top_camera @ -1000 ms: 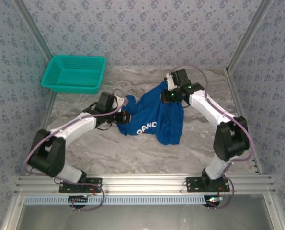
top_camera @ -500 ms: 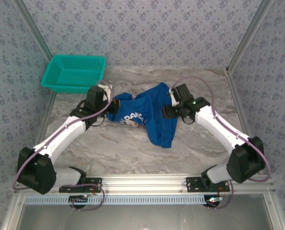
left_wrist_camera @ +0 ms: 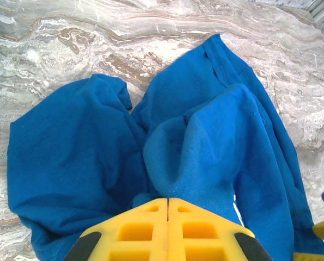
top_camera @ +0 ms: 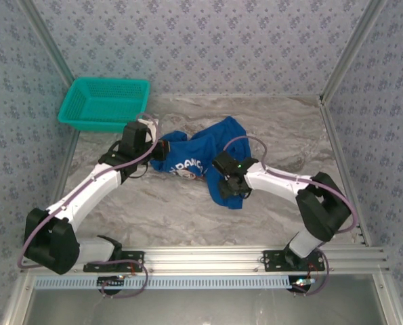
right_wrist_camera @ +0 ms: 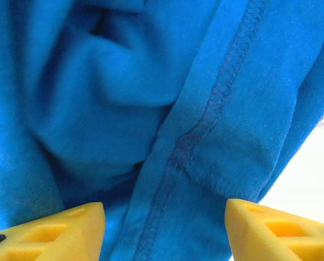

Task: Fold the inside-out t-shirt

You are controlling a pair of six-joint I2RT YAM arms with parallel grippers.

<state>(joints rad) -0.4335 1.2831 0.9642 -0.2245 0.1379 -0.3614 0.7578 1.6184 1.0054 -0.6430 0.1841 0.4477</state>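
top external view: the t-shirt [top_camera: 200, 157] lies bunched in the middle of the frame on the marble table [top_camera: 154, 210], well apart from the teal basket [top_camera: 105, 103] in the upper left. my left pincer [top_camera: 160, 147] sits at the shirt's left edge. in the left wrist view its yellow fingers [left_wrist_camera: 134, 231] are pressed together on a ridge of blue cloth at bottom centre, so it is clamped on the t-shirt. my right pincer [top_camera: 230, 188] hangs over the shirt's lower end, just right of centre. in the right wrist view its fingers [right_wrist_camera: 47, 228] stand apart in the two bottom corners, a stitched seam [right_wrist_camera: 205, 119] running between them, nothing gripped.

i judge the step in hand to be spreading the heap out: no fold is made yet, so the task is early. the next move calls for closing my right pincer on that seamed edge, one layer rather than a bunch, then drawing it away from the left one to flatten the cloth.

a second ago my right pincer was shut, high at the shirt's upper right. half a second ago it sat at the right edge, and now it has swung down to the lower end. my left pincer went up and leftward early on and has held its place since.
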